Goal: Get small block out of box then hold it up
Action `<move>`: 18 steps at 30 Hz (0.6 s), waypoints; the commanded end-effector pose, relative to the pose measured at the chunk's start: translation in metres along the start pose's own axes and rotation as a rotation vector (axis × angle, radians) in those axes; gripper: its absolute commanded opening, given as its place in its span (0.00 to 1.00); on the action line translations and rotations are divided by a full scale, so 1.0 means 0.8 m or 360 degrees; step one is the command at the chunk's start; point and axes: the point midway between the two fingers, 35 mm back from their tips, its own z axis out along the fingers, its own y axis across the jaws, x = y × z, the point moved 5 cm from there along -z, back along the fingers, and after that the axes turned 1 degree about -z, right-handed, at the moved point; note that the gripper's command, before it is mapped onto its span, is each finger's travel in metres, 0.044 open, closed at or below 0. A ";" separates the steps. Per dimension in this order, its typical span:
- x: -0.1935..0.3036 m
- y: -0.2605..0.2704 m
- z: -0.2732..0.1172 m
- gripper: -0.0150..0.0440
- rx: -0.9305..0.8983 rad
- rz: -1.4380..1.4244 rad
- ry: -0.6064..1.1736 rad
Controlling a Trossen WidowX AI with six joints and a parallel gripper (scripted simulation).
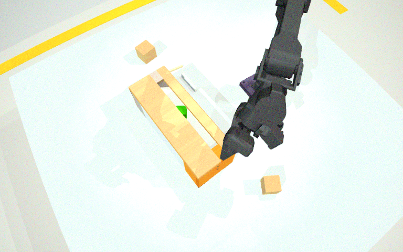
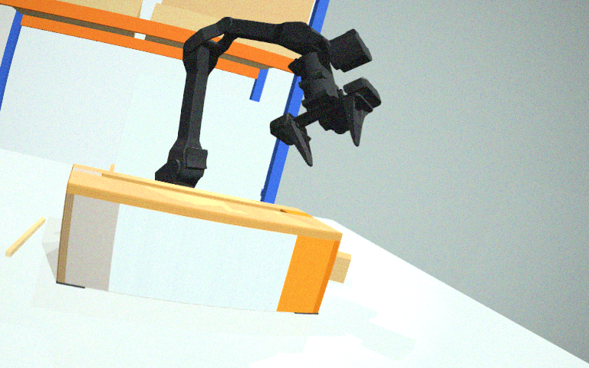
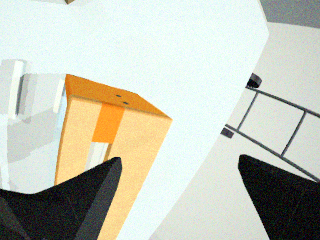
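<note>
From the top view, the pale table has wide bare stretches to the left of and nearer than the wooden box, which lies diagonally near the middle. A tan cube sits just beyond the box's far left end, well inside the table edge. A second tan cube lies near the box's orange end, apart from it. A thin wooden stick lies on the table left of the box in the exterior view. Through the slot in the box's top I see the small green block on the shelf, about midway along. My gripper hangs above the orange end, clear of the box, fingers spread wide and holding nothing.
</note>
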 end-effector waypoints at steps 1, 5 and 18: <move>0.048 0.034 0.023 0.93 -0.0338 0.0134 0.0140; 0.097 0.081 0.037 0.93 -0.0744 0.0291 0.0255; 0.143 0.136 0.038 0.93 -0.1198 0.0489 0.0337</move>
